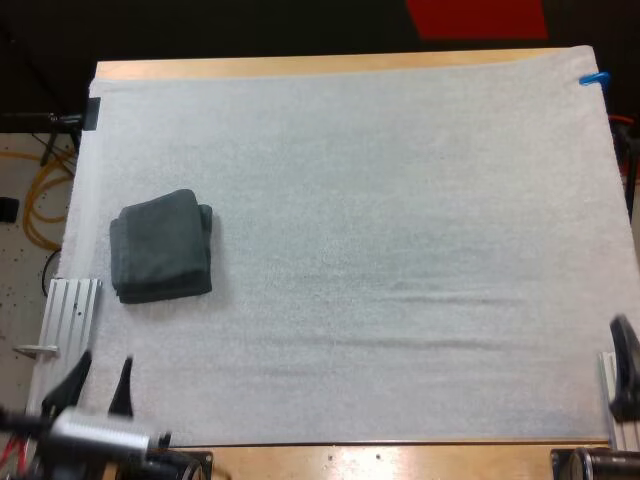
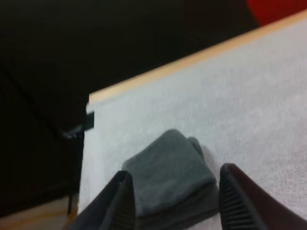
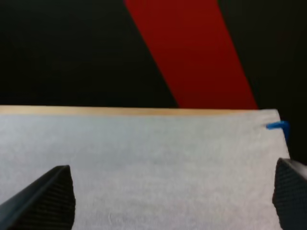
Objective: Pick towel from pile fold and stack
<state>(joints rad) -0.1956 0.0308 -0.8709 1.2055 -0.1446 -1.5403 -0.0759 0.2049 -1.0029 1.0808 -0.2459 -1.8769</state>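
A folded dark grey-green towel (image 1: 162, 246) lies on the left part of the white mat (image 1: 380, 250). My left gripper (image 1: 98, 382) hovers near the mat's front left corner, well short of the towel, fingers apart and holding nothing. In the left wrist view the folded towel (image 2: 170, 177) lies ahead between the open fingers (image 2: 123, 203). My right gripper (image 1: 622, 370) sits at the mat's right edge near the front. In the right wrist view its fingers (image 3: 48, 199) stand wide apart over bare mat (image 3: 158, 158).
An aluminium rail (image 1: 68, 318) lies along the mat's left edge beside my left gripper. Yellow cables (image 1: 40, 195) lie on the floor past the table's left side. The mat's far edge meets a strip of wooden table (image 1: 330, 64).
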